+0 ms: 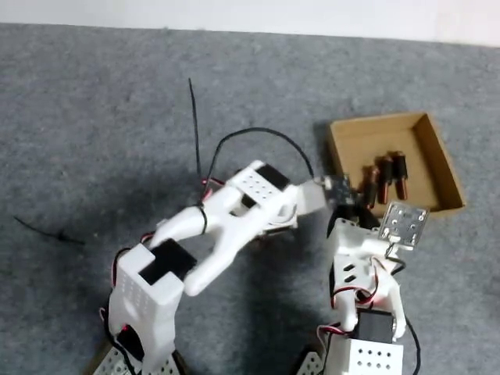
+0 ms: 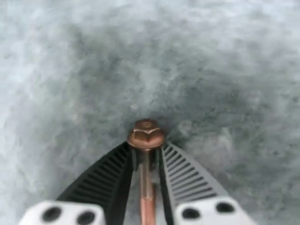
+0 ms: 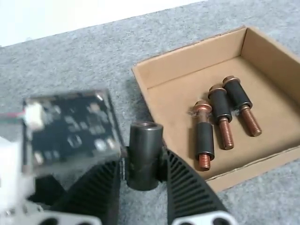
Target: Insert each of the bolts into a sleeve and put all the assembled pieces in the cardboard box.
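My left gripper (image 2: pixel 146 151) is shut on a copper bolt (image 2: pixel 146 134), whose hex head sticks out past the fingertips over grey carpet. My right gripper (image 3: pixel 144 161) is shut on a black sleeve (image 3: pixel 143 152), held upright with its bore open at the top. In the high view the left gripper (image 1: pixel 314 197) sits to the left of the right gripper (image 1: pixel 361 205) and of the cardboard box (image 1: pixel 344 152). Three assembled pieces (image 3: pixel 220 115) lie side by side in the box (image 3: pixel 187 58); they show in the high view too (image 1: pixel 384 180).
The left arm's camera board (image 3: pixel 70 126) hangs right next to the sleeve. A black cable (image 1: pixel 258 131) loops behind the left arm. One black cable tie lies on the grey carpet to the left.
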{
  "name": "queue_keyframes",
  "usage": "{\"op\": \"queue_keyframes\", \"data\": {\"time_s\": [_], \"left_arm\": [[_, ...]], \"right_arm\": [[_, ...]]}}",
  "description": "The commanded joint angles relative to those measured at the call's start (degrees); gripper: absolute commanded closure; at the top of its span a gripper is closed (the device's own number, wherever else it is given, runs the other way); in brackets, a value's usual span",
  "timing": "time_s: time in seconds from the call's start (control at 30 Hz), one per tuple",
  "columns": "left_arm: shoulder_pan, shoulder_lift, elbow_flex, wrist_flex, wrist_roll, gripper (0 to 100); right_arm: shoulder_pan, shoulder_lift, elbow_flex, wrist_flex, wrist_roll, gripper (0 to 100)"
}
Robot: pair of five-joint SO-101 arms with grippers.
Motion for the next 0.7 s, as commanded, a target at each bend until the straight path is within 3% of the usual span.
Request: {"op": "queue_keyframes", "data": {"time_s": [0.0, 0.37, 0.67], "left_arm": [[-3.3, -10.2, 0.8, -0.4, 4.0, 99], [-2.7, -37.1, 29.6, -19.2, 4.5, 99], [-8.7, -54.5, 41.6, -30.8, 21.5, 99]], "right_arm": [[0.6, -0.8, 2.6, -0.3, 0.0, 99.5], [0.6, -0.8, 2.6, -0.3, 0.0, 99.5], [-0.9, -0.8, 2.6, -0.5, 0.0, 99.5]]}}
